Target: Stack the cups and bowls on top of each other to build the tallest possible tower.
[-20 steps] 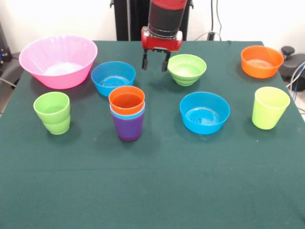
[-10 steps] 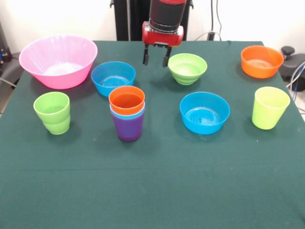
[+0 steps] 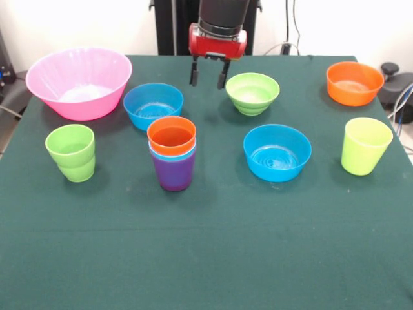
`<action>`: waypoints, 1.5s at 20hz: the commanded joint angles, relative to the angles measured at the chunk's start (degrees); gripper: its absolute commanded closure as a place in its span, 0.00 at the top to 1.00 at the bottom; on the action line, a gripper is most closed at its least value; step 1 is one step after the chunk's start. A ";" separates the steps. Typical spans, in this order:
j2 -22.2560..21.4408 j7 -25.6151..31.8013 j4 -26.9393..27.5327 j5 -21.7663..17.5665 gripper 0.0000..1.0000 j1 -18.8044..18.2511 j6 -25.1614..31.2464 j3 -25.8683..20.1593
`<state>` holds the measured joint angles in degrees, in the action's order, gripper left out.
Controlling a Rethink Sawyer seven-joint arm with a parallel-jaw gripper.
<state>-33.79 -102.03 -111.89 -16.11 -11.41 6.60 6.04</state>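
Note:
The tower (image 3: 172, 155) stands mid-table: a purple cup at the base, a light blue cup in it, an orange cup on top. The stepped green cup (image 3: 71, 152) is at the left, the yellow-green cup (image 3: 365, 146) at the right. Two blue bowls (image 3: 153, 105) (image 3: 277, 152), the ridged green bowl (image 3: 252, 93), the orange bowl (image 3: 353, 82) and the large pink bowl (image 3: 79, 81) stand apart. My gripper (image 3: 207, 79) hangs open and empty above the table's far side, between the left blue bowl and the green bowl.
The dark green cloth-covered table (image 3: 206, 252) holds everything. The robot's black pedestal (image 3: 175, 26) stands behind its far edge. A black round object (image 3: 392, 81) and cables lie off the table's right edge.
My gripper has risen and drawn back a little toward the pedestal, still open and empty. The cups and bowls have not moved.

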 commanded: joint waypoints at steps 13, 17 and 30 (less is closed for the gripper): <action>-0.29 -7.20 0.25 1.26 1.00 3.00 2.68 -4.21; 0.75 -8.39 -0.09 1.59 1.00 4.23 1.07 -3.69; 6.22 -10.43 0.25 1.59 1.00 5.50 -5.72 -3.29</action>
<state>-33.32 -102.03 -111.87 -15.98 -6.88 6.20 6.16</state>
